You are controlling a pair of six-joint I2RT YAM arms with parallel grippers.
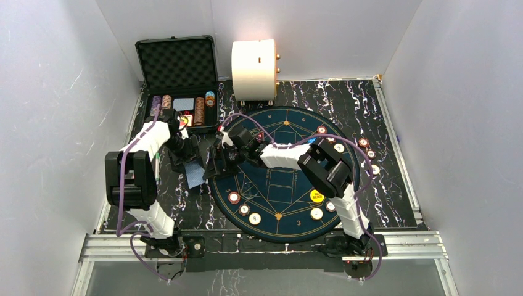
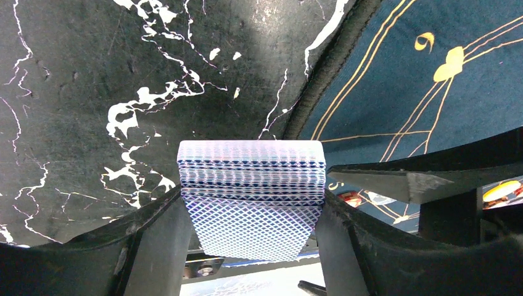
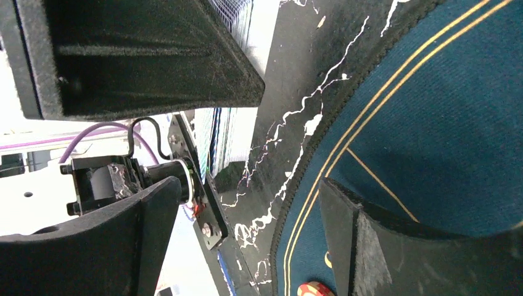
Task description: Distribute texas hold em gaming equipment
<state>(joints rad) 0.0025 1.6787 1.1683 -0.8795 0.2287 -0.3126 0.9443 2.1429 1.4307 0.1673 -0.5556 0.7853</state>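
Observation:
My left gripper [image 1: 190,161] is shut on a deck of blue-backed playing cards [image 1: 194,175], held just left of the round blue felt mat [image 1: 284,185]. In the left wrist view the deck [image 2: 251,203] sits clamped between my fingers [image 2: 154,246], above the marbled table. My right gripper [image 1: 217,161] is open and empty at the mat's left edge, close beside the deck; its jaws [image 3: 247,203] stand wide apart, and the card edges [image 3: 221,139] show beyond them. Red-and-white chips [image 1: 234,197] and cream chips [image 1: 255,218] lie around the mat's rim, with a yellow button [image 1: 316,196].
The open black case [image 1: 179,68] stands at the back left with chip stacks [image 1: 166,106] in it. The big cream cylinder [image 1: 253,60] stands behind the mat. More chips [image 1: 363,142] lie at the mat's right side. White walls close in all around.

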